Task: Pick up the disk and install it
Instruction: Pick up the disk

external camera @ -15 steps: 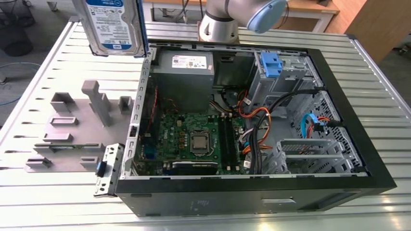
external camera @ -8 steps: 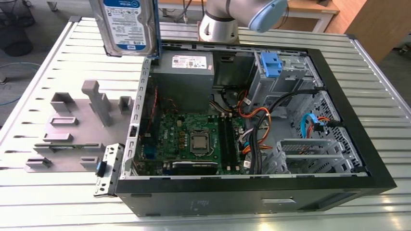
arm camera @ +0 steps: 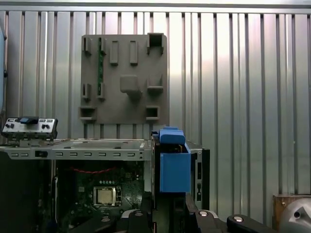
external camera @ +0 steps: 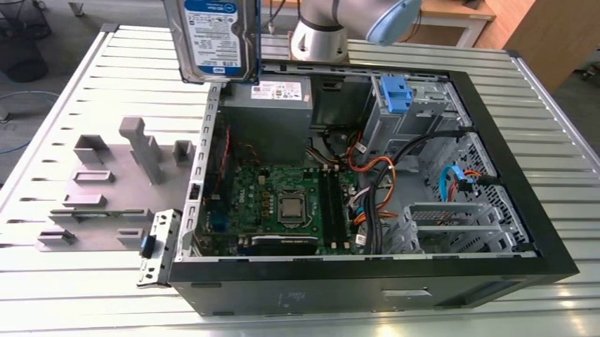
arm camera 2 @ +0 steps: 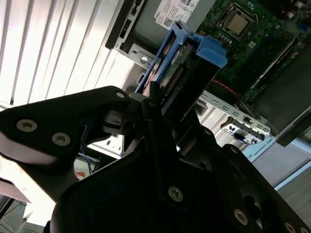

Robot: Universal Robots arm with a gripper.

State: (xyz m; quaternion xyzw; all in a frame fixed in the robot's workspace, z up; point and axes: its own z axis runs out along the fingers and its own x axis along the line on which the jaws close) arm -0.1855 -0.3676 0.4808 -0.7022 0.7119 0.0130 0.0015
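Hanging above the open computer case [external camera: 506,161], the disk [external camera: 218,38] sits at about eleven o'clock in the exterior view. Its label faces the room, over the corner by the grey power supply [external camera: 267,105]. In the second wrist view the gripper [arm camera 2: 158,109] is clamped on the disk's blue carrier frame, which juts out beyond it toward the motherboard [arm camera 2: 243,29]. To my eye this is the carry. It would go best with the drive held square and high enough to clear the case wall, and with a firm enough grip that the carrier cannot twist. The loose cables [external camera: 375,175] near the middle and the drive bay [external camera: 398,95] at one o'clock look like the likeliest snags.
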